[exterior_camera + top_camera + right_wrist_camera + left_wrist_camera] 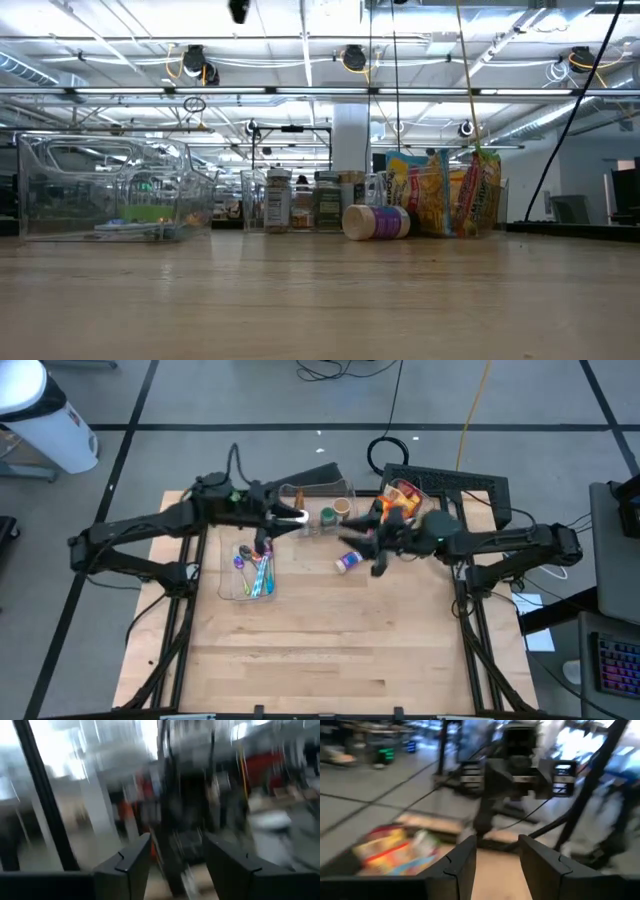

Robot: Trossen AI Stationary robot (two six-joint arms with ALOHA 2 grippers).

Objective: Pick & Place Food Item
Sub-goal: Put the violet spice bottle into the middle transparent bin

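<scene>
I can't read any text here; labels on the jars [300, 203] and snack bags [440, 192] are too small

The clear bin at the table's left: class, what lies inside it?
Inside the clear bin lie colourful utensils, blue, pink and purple among them. The left arm crosses above the bin's far end, so anything under it is hidden.

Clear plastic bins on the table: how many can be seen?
3: one under the left arm holding bright utensils, one at the far edge with jars, one far right with snack bags. Arms may hide more.
</scene>
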